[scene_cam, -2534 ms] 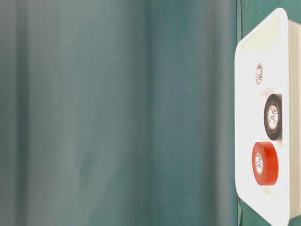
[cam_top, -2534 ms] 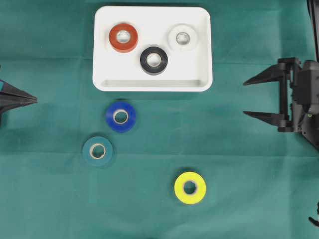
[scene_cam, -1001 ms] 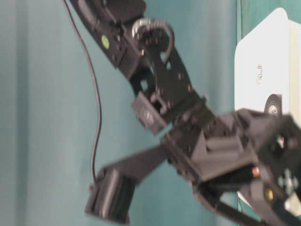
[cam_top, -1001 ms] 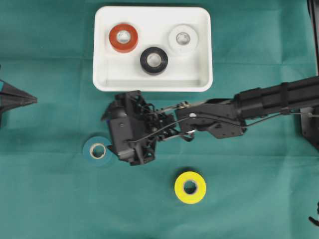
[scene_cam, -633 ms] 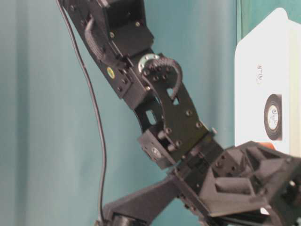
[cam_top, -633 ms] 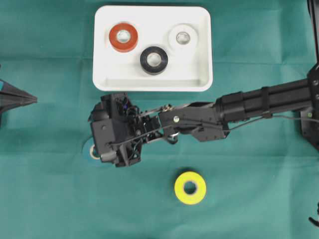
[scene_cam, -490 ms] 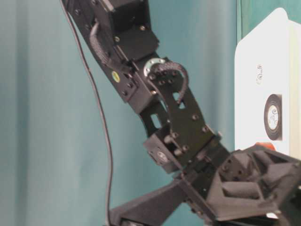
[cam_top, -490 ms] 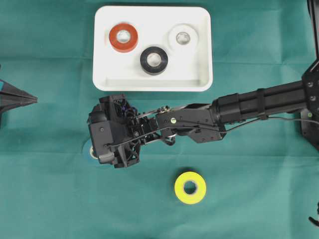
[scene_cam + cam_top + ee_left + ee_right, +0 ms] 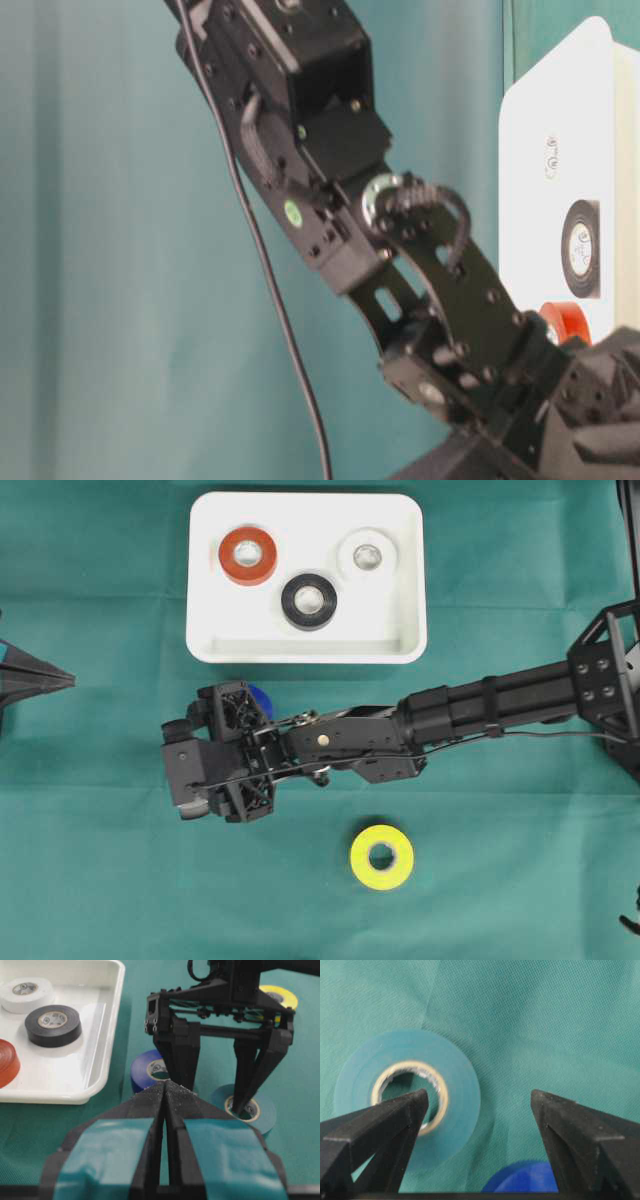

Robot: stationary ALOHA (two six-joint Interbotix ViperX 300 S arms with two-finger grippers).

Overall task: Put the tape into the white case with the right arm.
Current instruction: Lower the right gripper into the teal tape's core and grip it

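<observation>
A teal tape roll (image 9: 462, 1092) lies flat on the green cloth, with a blue tape roll (image 9: 530, 1181) close beside it. My right gripper (image 9: 479, 1100) is open over them, pointing down. One of its fingers (image 9: 248, 1080) reaches into the teal roll's (image 9: 260, 1112) core; the other stands outside it, near the blue roll (image 9: 145, 1071). In the overhead view the gripper head (image 9: 212, 768) hides the teal roll. The white case (image 9: 408, 600) holds a red (image 9: 248, 555), a black (image 9: 309, 601) and a white roll (image 9: 367, 556). My left gripper (image 9: 166, 1086) is shut and holds nothing.
A yellow tape roll (image 9: 381, 856) lies on the cloth in front of the right arm (image 9: 470, 712). The arm stretches from the right edge across the cloth just below the case's front rim. My left gripper (image 9: 45, 680) rests at the far left edge.
The right arm has reached further left and down. Its gripper head now covers the teal roll, and the blue roll's edge shows again behind it. The left gripper has not moved.
</observation>
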